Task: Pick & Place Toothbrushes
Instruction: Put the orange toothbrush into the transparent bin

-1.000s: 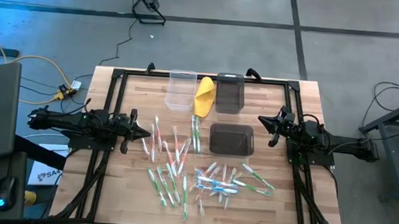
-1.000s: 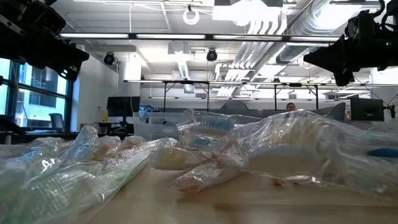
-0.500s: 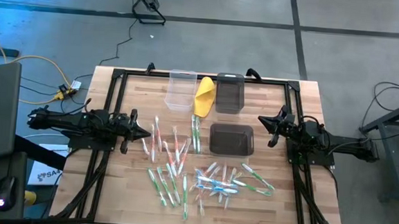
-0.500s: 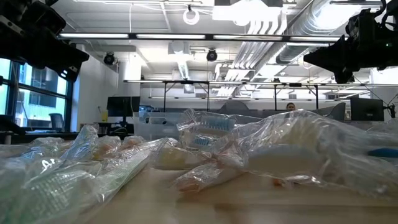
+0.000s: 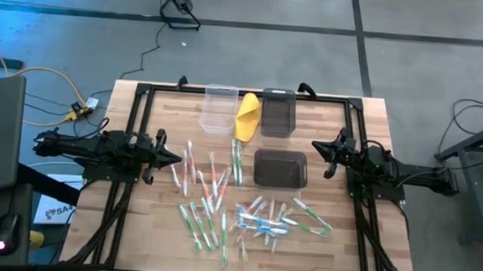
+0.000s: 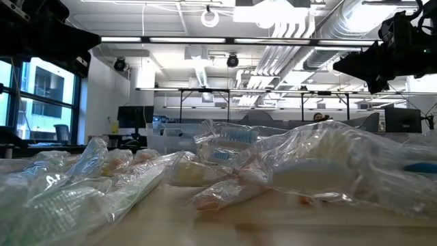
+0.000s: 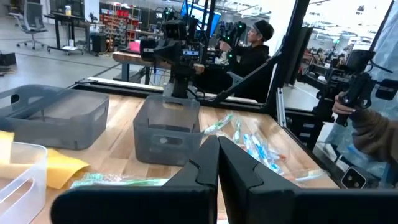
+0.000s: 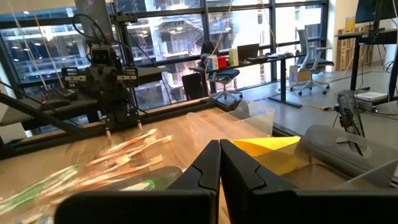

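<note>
Barely anything's moved – the left pincer point(image 5: 173, 158) has crept a touch w/ its arm in the last second, the right pincer point(image 5: 318, 146) hasn't budged, so I'd say no pick has begun. Both have fingers pressed together, holding nothing. Using the nearer grey bin point(image 5: 280, 169) as landmark: the toothbrushes point(image 5: 220, 203) lie loose on the bench point(image 5: 351, 125) beside and in front of it – none inside as far as I can see. Left pincer sits just at the pile's edge, opp. side from the bin; right pincer is near the bin, apart from the brushes.
</note>
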You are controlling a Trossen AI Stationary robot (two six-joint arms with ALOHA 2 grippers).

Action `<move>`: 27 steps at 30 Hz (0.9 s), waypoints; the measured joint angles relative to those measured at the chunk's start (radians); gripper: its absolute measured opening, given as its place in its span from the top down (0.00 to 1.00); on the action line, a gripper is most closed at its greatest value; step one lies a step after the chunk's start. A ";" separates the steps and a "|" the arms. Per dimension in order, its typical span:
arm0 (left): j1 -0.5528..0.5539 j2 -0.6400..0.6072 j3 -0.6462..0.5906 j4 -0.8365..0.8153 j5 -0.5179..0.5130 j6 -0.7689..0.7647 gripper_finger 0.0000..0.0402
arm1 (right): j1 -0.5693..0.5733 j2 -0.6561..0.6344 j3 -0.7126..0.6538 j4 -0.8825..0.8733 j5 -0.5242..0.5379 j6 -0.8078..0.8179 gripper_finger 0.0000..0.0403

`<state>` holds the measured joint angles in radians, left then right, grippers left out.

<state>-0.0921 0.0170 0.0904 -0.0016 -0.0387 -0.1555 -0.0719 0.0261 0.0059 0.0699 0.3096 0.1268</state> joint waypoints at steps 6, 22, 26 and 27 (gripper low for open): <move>0.000 0.000 0.001 -0.007 0.000 0.000 1.00 | 0.000 0.000 0.000 0.000 0.005 -0.050 0.99; 0.000 0.000 0.001 0.052 -0.207 -0.176 1.00 | 0.000 0.000 0.000 0.014 0.013 -0.043 0.99; 0.000 0.000 0.001 0.055 -0.276 -0.267 1.00 | 0.000 0.000 0.000 0.015 0.048 -0.044 0.99; 0.000 0.000 0.002 0.056 -0.284 -0.269 1.00 | 0.000 0.000 0.000 0.015 0.054 -0.045 0.99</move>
<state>-0.0919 0.0174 0.0919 0.0541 -0.3224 -0.4245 -0.0715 0.0257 0.0058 0.0849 0.3636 0.0821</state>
